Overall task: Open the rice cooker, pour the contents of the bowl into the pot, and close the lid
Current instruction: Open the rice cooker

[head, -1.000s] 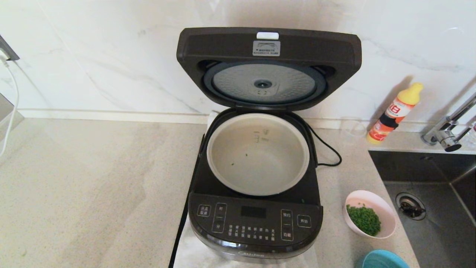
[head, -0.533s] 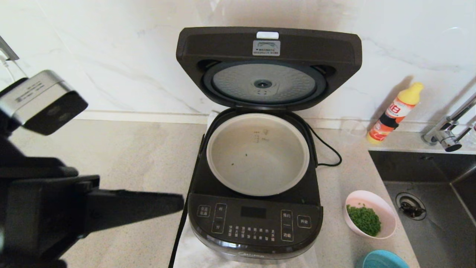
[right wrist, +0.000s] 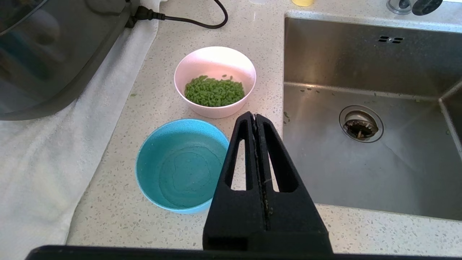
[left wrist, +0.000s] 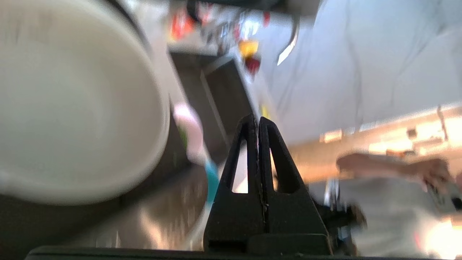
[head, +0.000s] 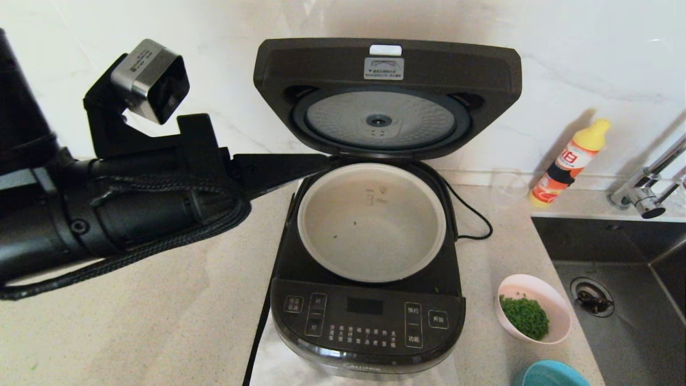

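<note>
I see the glossy black rice cooker (head: pixel 367 321) standing on the table with its lid (head: pixel 387 96) hinged fully up, dimpled silver underside facing me. The pale grey-beige pot (head: pixel 371 222) sits seated inside, holding only a few green specks. The pink bowl (head: pixel 533 308) of green grains rests just right of the cooker.

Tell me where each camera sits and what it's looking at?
Head view: up on the robot's head, looking down at the open rice cooker and pot; the left arm shows.
Left wrist view: behind the left gripper, jaws shut, facing the pot.
Right wrist view: behind the right gripper, jaws shut, above the blue bowl.
Shared: head and right wrist views both show the pink bowl and the sink.
</note>
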### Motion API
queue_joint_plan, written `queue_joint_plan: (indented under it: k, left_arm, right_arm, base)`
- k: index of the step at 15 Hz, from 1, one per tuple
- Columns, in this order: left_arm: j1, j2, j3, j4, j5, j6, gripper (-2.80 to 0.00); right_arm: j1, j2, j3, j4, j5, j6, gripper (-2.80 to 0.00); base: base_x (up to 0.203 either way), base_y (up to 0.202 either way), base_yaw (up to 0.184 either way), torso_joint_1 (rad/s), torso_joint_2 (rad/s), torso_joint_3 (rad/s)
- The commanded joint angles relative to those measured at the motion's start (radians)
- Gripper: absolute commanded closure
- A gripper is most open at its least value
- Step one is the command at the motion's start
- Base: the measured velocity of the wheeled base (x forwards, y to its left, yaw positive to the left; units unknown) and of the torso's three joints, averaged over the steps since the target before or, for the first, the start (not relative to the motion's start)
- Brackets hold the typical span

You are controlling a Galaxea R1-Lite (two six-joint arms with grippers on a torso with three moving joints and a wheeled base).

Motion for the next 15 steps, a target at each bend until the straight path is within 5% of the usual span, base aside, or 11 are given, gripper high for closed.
queue_joint_plan:
  k: [1,15]
  left_arm:
    - [0.000,0.076,-0.040,-0.042,0.006,-0.008,0.00]
    - [0.025,0.242,-0.158,-0.176,0.085,-0.004,0.00]
  right_arm:
    - [0.000,0.000,0.000,0.000,0.000,0.000,0.00]
    - [0.001,0.000,0.000,0.000,0.000,0.000,0.00]
  base:
    - [0.000,0.000,0.000,0.000,0.00,0.000]
    - [0.000,0.000,0.000,0.000,0.00,0.000]
